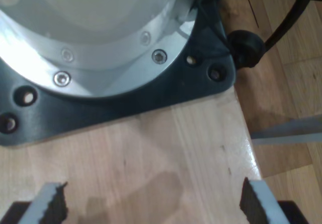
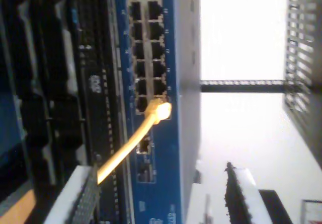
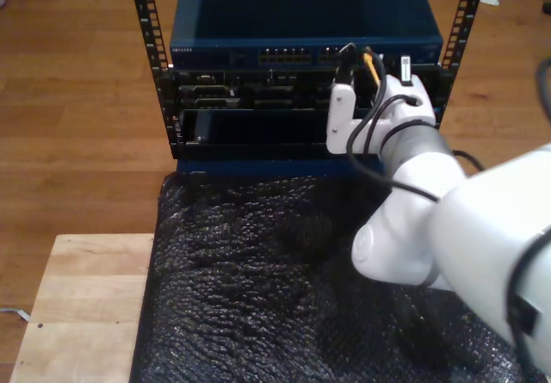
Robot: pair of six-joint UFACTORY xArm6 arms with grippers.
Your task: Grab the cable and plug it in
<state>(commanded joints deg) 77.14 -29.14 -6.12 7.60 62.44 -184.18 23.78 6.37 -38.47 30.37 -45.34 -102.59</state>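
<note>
The cable (image 2: 132, 144) is seated by its plug in a port of the blue switch (image 2: 151, 148); it passes beside one finger of my second gripper (image 2: 161, 196), whose jaws are spread wide. A straight, gentle retreat is advised; my first gripper (image 1: 151, 204) is held wide over the worktop (image 1: 151, 148)

A blue network switch (image 2: 166, 133) is seen close ahead, its face carrying two rows of dark ports (image 2: 147, 58). The cable (image 2: 132, 146) is seen with its yellow boot seated at a port at the end of those rows; whether the plug is fully latched cannot be judged through the blur. The cable passes beside one finger (image 2: 83, 196) of my second gripper (image 2: 161, 196), whose jaws stand apart. Dark rack equipment (image 2: 55, 83) adjoins the switch.
</note>
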